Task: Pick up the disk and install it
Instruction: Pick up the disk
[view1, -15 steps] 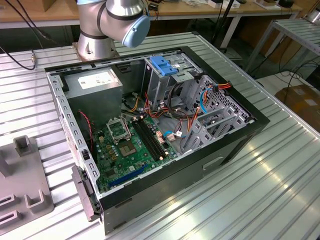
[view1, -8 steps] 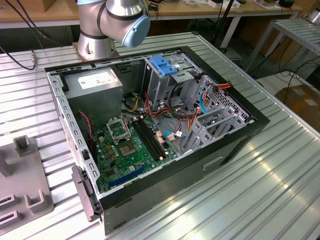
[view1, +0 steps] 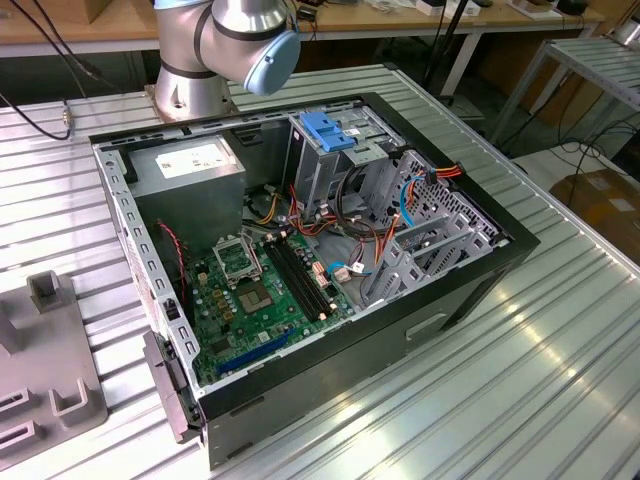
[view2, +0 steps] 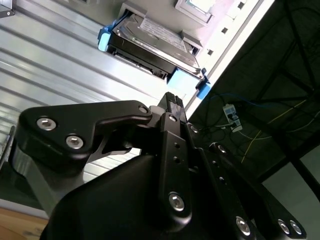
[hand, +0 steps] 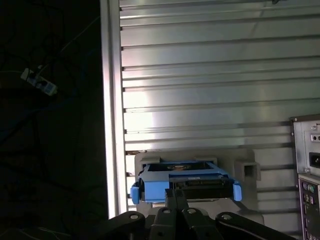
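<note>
One disk (view2: 150, 42); one computer case (view1: 330, 372).

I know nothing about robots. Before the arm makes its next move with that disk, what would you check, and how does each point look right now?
1. The disk sits in its grey holder on the table: ok.
2. The end effector is lined up with the disk's middle in the first wrist view: ok.
3. The end effector already grips the disk: cannot tell.
4. The computer case lies open: ok.
5. The blue-topped drive cage has a free slot: cannot tell.
6. The cables are kept away from the cage: not ok, several lie right beside it.
</note>
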